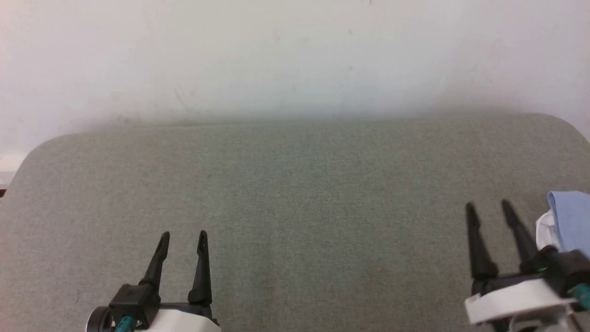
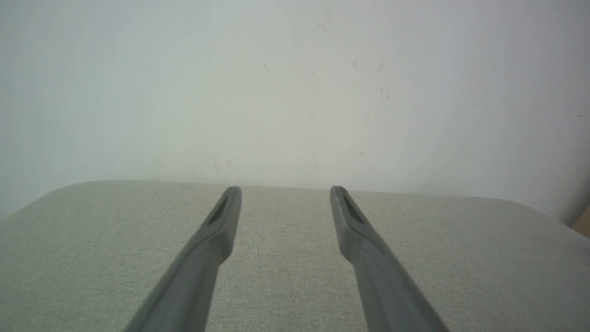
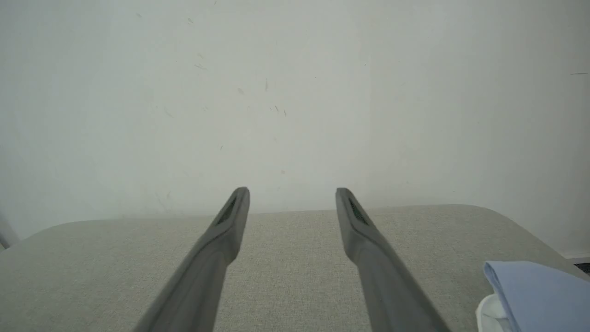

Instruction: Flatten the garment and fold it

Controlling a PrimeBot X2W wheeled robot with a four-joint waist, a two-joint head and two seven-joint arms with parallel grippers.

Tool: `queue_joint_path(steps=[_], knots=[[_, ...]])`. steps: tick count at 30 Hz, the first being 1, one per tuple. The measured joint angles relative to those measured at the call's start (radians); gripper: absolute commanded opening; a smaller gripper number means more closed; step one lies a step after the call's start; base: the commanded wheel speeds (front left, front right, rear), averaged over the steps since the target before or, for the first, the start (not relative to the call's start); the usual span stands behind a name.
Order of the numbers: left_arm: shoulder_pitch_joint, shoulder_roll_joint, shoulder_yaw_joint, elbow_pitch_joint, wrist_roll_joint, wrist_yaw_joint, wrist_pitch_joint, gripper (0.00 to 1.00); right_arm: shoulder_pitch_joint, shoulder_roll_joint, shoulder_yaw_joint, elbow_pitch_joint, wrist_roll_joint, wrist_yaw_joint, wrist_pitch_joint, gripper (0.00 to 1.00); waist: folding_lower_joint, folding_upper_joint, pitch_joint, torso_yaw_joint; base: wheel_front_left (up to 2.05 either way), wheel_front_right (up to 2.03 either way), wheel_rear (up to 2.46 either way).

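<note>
- The left gripper (image 1: 184,234) is showing at the lower left of the head view. Its two dark fingers (image 1: 156,263) are standing wide apart and pointing toward the wall (image 1: 295,55), with nothing between them.
- Its own wrist view is telling the same story: both fingers (image 2: 221,230) are reaching out over grey-green fabric, with a wide gap and nothing gripped.
- The right gripper (image 1: 487,204) is sitting at the lower right, also fully spread and empty (the gap is looking about as wide as the left one's, as far as I can see).
- The garment (image 1: 571,219) is lying at the far right edge of the padded surface (image 1: 295,184). The frame is cutting it off, so I'm only seeing a slice: light blue knit with a bit of white peeking out on its left side.
- It's lying just beside the right gripper, on that gripper's outer right side, not between the fingers.
- In the head view the gripper's black wrist housing is overlapping the garment's lower part, and I can't tell if they're touching.
- In the right wrist view the garment (image 3: 539,290) is showing in the bottom right corner. It's a rounded blue edge over white, lying apart from the nearer finger (image 3: 368,258).
- The padded surface is looking flat, with its rounded far corners running up against the plain pale wall.
</note>
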Motion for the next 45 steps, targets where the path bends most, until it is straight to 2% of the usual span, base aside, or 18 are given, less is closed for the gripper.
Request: queue_joint_path(steps=[3,13,32,33,45], knots=[[0.004,0.0,-0.001,0.006,0.013,0.005,0.0,1.0,0.039,0.01,0.027,0.017,-0.036,0.0,-0.013,1.0,0.0,0.0,-0.011,0.012,0.0,0.0,0.0],[0.021,0.0,-0.002,0.01,0.019,0.022,0.0,1.0,0.06,0.032,0.021,0.032,-0.056,0.0,-0.028,1.0,0.0002,-0.0001,-0.008,0.029,0.0,0.0,0.0],[0.021,0.0,-0.004,0.016,0.001,0.022,0.0,1.0,0.058,0.037,0.007,0.038,-0.042,0.0,-0.031,1.0,0.0001,0.0,-0.011,0.023,0.0,0.0,0.0],[0.021,0.0,-0.004,0.013,-0.012,0.021,0.0,0.0,0.058,0.037,0.008,0.037,-0.038,0.0,-0.031,0.0,0.0001,0.0,-0.01,0.023,0.0,0.0,0.0],[0.021,0.0,-0.004,0.013,-0.009,0.021,0.014,0.0,0.058,0.036,0.008,0.038,-0.043,0.0,-0.018,0.0,0.0001,0.0,-0.008,0.021,0.0,0.0,0.0]])
